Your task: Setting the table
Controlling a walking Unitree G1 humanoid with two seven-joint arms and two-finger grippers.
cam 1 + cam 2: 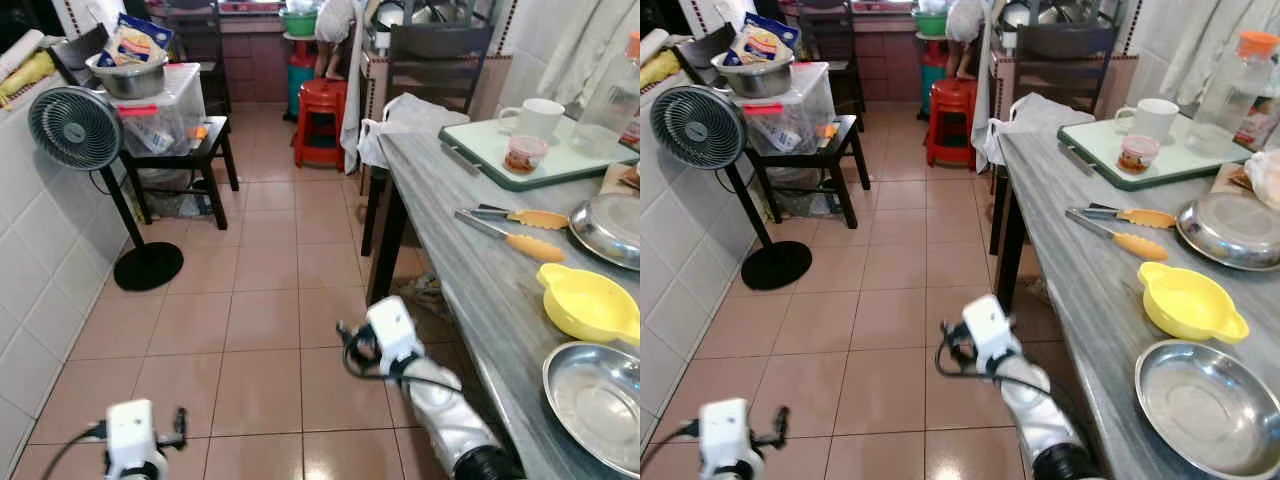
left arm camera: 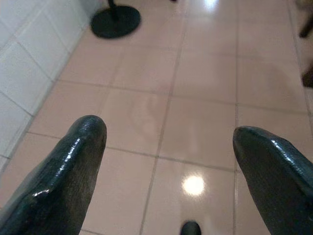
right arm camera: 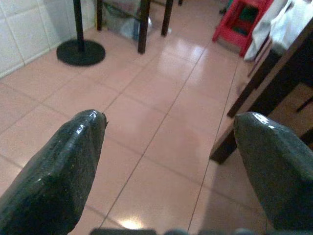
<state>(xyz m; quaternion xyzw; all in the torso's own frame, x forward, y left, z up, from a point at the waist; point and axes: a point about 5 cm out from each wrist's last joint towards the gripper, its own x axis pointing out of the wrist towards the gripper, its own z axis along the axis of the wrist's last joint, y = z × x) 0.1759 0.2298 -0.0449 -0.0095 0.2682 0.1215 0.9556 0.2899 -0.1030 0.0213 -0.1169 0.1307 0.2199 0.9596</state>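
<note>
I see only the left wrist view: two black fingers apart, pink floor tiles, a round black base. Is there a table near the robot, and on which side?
Observer: Yes, a grey table stands on the robot's right.
Operator: What lies on it nearest to the robot?
Observer: A steel plate, and beyond it a yellow bowl.
Operator: Does the right claw hold something?
Observer: No, the right claw is open and holds nothing, beside the table at about the height of its top.

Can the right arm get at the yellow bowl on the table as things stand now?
Probably yes. The right gripper is open and empty, beside the table at about the height of its top, and the yellow bowl sits near that edge with nothing over it. The arm must first move over the tabletop.
</note>
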